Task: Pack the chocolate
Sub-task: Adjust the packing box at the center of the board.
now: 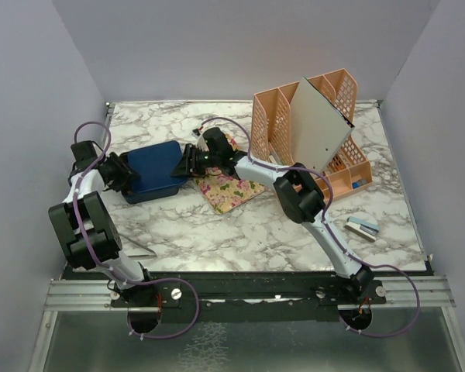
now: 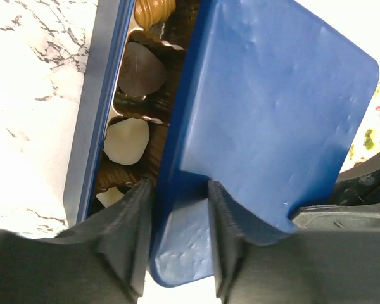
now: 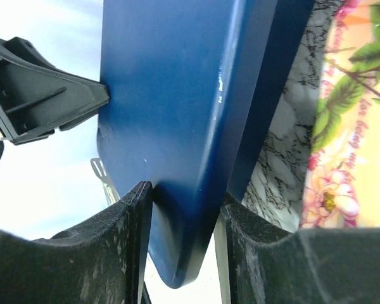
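Plain pale-grey walls [image 1: 217,46] enclose 3 sides of a marble-patterned table [image 1: 240,232].

We've got a white marble table [image 1: 294,232], dark blue box [image 2: 92,126] left of centre, its blue lid [image 2: 272,126] tilted off one wall, floral cloth [image 1: 231,192] just beside it, orange file rack [image 1: 275,128] back right, grey board [image 1: 318,124] leaning in it, small white-and-blue item [image 1: 363,227] near right edge

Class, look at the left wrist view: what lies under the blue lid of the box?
Through the gap between the blue lid and the box wall: a tan chocolate, a dark brown chocolate and two cream chocolates. The lid hides everything else inside.
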